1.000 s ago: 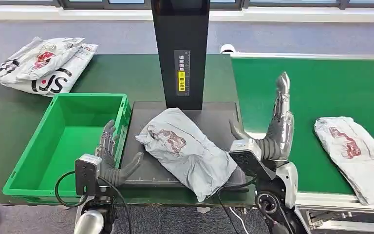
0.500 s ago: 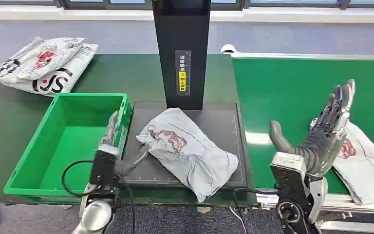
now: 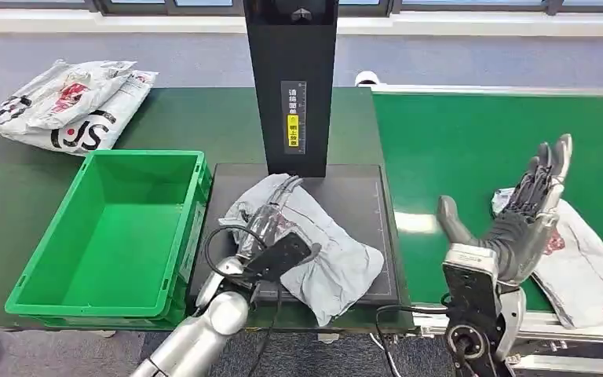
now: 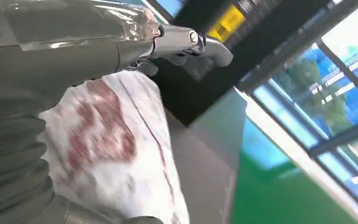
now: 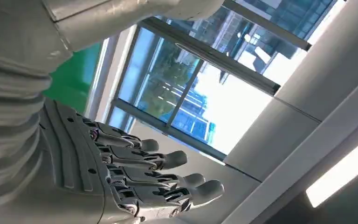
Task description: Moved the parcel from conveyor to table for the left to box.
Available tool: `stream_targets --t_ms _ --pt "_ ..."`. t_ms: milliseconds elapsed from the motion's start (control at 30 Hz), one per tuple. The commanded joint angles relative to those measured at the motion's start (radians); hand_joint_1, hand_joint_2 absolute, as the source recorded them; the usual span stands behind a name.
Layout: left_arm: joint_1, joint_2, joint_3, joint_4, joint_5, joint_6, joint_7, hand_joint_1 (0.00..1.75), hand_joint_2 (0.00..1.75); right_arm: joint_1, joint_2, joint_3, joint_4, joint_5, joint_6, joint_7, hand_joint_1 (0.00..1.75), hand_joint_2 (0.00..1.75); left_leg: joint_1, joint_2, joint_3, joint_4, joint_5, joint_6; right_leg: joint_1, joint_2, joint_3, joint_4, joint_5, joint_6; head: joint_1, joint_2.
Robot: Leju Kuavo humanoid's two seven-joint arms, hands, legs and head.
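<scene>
lying at the far left of the bench (image 3: 180, 118), well apart from the work, is a pile of printed mailers (image 3: 67, 102). next to the right, a green crate (image 3: 106, 232) is sitting open-topped with nothing showing inside it, so the boxing step is not yet done.

just right of the crate, the grey parcel (image 3: 326, 251) is resting on the black scanner plate (image 3: 361, 196) under the dark post (image 3: 292, 78). that placement suggests the carry from the conveyor is done for this parcel and what is left is the lift into the crate. the left hand (image 3: 271, 228) is over the parcel's far-left end, fingers stretched along its printed face. the left wrist view is showing the parcel (image 4: 116, 149) right beneath the hand's cover with a silver finger reaching past it, but whether the fingers are pinching the wrapper or only resting on it, i cannot tell.

further right, over the green conveyor (image 3: 471, 141), the right hand (image 3: 518, 220) is raised with fingers spread apart and holding nothing; the right wrist view is showing those fingers (image 5: 149, 172) splayed against the windows. behind it, a second grey parcel (image 3: 589, 275) is lying on the belt near its right edge, waiting its turn.
</scene>
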Motion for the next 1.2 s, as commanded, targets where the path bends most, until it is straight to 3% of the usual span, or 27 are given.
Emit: stream_targets --t_ms 33,333,800,1133,1167,1200 --pt "-0.098 -0.037 -0.143 0.202 0.021 -0.014 -0.002 0.00 1.75 -0.038 0.033 -0.046 0.081 0.004 0.003 0.010 0.00 1.75 0.000 0.000 0.001 -0.001 0.000 0.000 0.000 -0.001 0.002 -0.001 0.000 0.000 0.000 0.000" --pt "-0.171 -0.057 -0.209 0.381 0.002 -0.042 0.026 0.00 1.75 -0.056 0.048 -0.042 0.082 0.020 0.003 0.025 0.00 1.75 0.001 0.000 0.001 -0.001 0.001 0.000 0.001 -0.001 0.002 -0.002 0.001 -0.001 0.000 0.000" --pt "-0.171 -0.057 -0.209 0.381 0.002 -0.042 0.026 0.00 1.75 -0.056 0.048 -0.042 0.082 0.020 0.003 0.025 0.00 1.75 0.001 0.001 0.001 -0.001 0.001 0.000 0.001 0.000 0.002 -0.002 0.001 -0.001 0.000 0.000" --pt "-0.257 -0.061 -0.263 0.601 -0.142 -0.013 0.112 0.03 1.75 -0.070 0.057 -0.034 0.067 0.032 0.003 0.045 0.00 1.75 0.001 0.001 0.001 -0.001 0.001 0.000 0.001 0.000 0.002 -0.001 0.001 -0.001 0.000 0.000" --pt "-0.258 -0.059 -0.266 0.606 -0.156 -0.005 0.117 0.56 1.75 -0.071 0.056 -0.034 0.067 0.032 0.003 0.045 0.00 1.75 0.001 0.002 0.002 -0.002 0.001 0.000 0.001 0.000 0.002 -0.002 0.001 -0.001 0.000 0.000" --pt "-0.258 -0.056 -0.274 0.609 -0.171 0.009 0.126 1.75 1.75 -0.072 0.054 -0.033 0.066 0.033 0.003 0.045 0.00 1.75 0.001 0.003 0.002 -0.002 0.001 0.000 0.001 0.001 0.002 -0.003 0.002 -0.001 0.000 0.000"
